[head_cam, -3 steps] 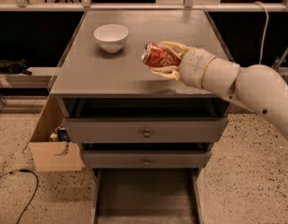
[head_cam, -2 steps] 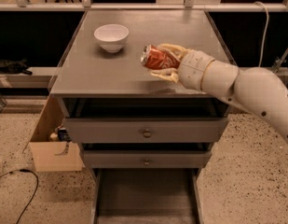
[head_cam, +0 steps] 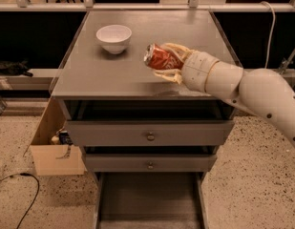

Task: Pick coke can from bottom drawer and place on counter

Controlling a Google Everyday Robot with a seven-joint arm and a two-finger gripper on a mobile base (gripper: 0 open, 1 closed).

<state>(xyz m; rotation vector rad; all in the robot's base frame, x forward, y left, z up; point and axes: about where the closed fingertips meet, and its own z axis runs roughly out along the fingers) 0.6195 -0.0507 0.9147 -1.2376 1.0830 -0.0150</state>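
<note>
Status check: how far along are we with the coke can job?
Done: the coke can is out of the bottom drawer, which stands open. In hand: the gripper is shut on the can, holding it tilted over the counter. Left: set it down on the counter and let go.

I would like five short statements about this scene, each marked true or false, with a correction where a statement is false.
1. The gripper holds the coke can over the counter. True.
2. The coke can stands upright. False: it is tipped on its side, with its silver top pointing left.
3. The bottom drawer is pulled open. True.
4. The white bowl lies in the bottom drawer. False: it sits on the counter, to the left of the can and behind it.
5. A cardboard box stands on the floor to the left of the cabinet. True.
</note>
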